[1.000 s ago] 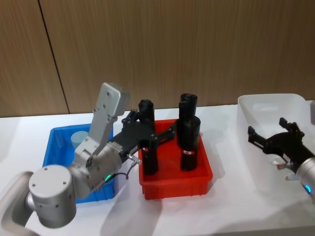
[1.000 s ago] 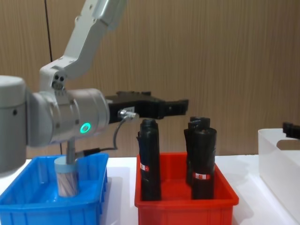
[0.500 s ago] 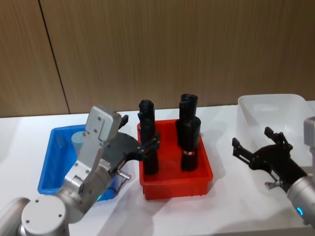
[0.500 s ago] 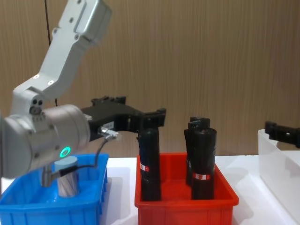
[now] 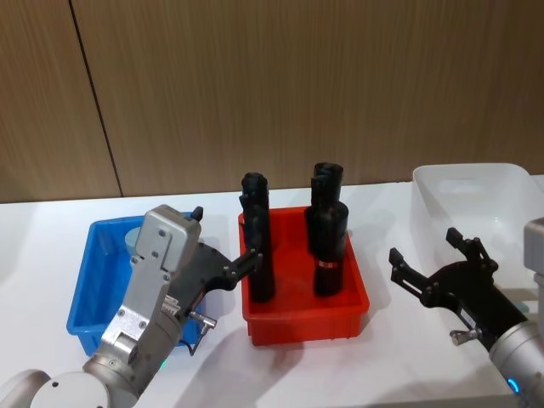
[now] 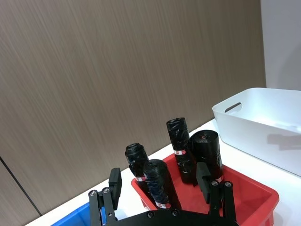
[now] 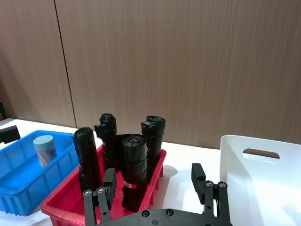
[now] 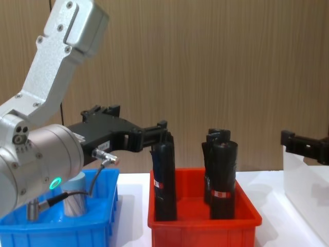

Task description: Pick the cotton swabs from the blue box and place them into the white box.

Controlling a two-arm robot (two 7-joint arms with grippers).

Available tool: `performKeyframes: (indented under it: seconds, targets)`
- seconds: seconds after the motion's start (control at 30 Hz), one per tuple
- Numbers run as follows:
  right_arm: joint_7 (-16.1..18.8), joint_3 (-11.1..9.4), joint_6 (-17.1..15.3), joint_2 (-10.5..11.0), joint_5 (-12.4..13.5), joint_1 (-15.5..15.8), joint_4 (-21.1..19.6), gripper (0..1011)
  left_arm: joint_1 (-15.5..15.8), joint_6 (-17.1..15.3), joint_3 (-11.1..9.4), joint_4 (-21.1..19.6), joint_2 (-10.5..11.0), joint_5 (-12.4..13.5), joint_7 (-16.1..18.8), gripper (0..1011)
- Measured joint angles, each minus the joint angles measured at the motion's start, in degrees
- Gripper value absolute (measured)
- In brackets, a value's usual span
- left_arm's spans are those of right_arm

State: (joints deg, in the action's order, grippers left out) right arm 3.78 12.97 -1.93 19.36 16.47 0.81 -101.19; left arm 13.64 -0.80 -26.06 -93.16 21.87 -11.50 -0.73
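left hand (image 5: 225,235) farther back (matte black)

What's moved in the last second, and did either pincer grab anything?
The left pincer drew back across the red bin toward the blue box; the right pincer slid left to the white box edge. Both open, empty. The swab jar stays in the blue box.

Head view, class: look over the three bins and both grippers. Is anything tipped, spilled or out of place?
Nothing stands out. The cotton swabs jar stands upright in the blue box, the black rolls stand upright in the red bin, and the white box sits level. The left gripper and right gripper hover open, holding nothing.
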Motion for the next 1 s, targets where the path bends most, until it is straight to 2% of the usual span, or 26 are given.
performKeyframes:
  seconds: [1.0]
  targets:
    - [0.05,-0.03,-0.03,-0.03,0.00,0.03,-0.04,1002,-0.05,0.01,0.04,-0.02,0.03,0.02,0.11,1004]
